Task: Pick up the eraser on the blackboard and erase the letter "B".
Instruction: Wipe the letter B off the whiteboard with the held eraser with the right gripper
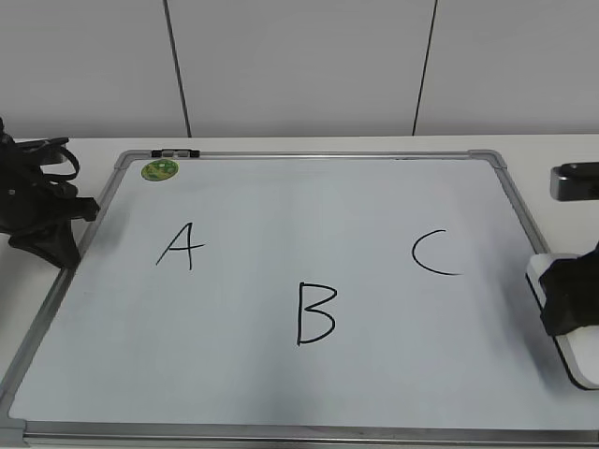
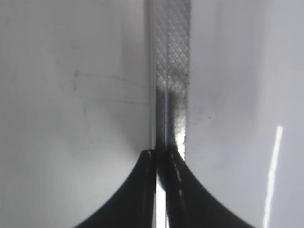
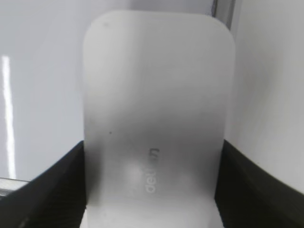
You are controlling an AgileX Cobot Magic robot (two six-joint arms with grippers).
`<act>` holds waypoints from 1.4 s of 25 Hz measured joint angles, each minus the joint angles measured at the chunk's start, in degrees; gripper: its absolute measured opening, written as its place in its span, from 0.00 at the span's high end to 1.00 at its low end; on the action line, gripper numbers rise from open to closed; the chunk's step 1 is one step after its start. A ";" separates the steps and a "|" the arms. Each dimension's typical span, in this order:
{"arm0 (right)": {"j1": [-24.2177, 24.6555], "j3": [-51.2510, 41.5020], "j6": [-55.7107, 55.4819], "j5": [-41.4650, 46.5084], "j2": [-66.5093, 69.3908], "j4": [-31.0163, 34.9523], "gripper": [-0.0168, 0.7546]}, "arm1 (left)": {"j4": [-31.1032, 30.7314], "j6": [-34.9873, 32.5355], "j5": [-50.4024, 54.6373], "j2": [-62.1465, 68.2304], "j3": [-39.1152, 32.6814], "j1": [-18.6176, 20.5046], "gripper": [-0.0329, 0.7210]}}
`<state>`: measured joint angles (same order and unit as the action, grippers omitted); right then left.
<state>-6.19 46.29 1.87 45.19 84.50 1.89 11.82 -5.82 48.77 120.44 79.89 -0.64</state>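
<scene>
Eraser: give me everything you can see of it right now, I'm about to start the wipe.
The eraser is a white, matte, plastic-looking block with rounded corners and faint grey lettering near one end. It lies flat at the right edge of the whiteboard, overlapping the silver frame. The right pincer straddles it, one dark finger against each long side, apparently clamped. The exterior view shows a thin dark lower edge. It sits right of the "C", well away from the letter "B".

Your large white board (image 1: 309, 393): smooth, glossy face in a silver-grey metal frame, cross-hatched up close, with grey plastic corner caps. Your white rounded-rectangle plastic eraser (image 3: 159, 114): smooth, satin top with faint grey lettering. Your bench (image 1: 374, 144): plain, matt off-white.
</scene>
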 joint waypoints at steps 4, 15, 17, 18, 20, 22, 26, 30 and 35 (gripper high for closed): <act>-0.35 4.68 1.49 4.60 -0.11 2.73 0.25 | 0.00 0.00 0.00 0.00 0.00 0.00 0.95; -15.03 17.18 1.56 9.76 4.17 3.80 0.25 | 0.00 0.00 0.00 0.00 0.00 0.00 0.95; -17.36 19.92 1.25 10.62 7.20 3.80 0.25 | 0.00 0.00 0.00 0.00 0.00 0.00 0.95; -18.24 21.08 1.22 10.87 8.54 3.80 0.25 | 0.00 0.00 0.00 0.00 0.00 0.00 0.95; -20.08 23.62 1.12 11.34 11.56 3.80 0.25 | 0.00 0.00 0.00 0.00 0.00 0.00 0.95; -21.93 26.24 1.12 11.36 15.03 3.80 0.25 | 0.10 0.00 0.00 0.00 0.00 0.00 0.95; -23.98 30.80 0.99 11.45 21.79 3.43 0.25 | 0.19 0.00 0.14 0.00 0.03 0.00 0.95; -24.11 34.80 0.99 11.45 28.67 1.83 0.25 | 0.19 0.00 0.14 0.00 0.03 0.00 0.95; -24.11 38.40 0.97 11.32 33.30 1.30 0.25 | 0.31 0.00 0.24 0.00 0.03 0.00 0.95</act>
<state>-30.30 84.69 2.84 56.50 117.80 3.19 12.13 -5.82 49.02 120.44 79.92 -0.64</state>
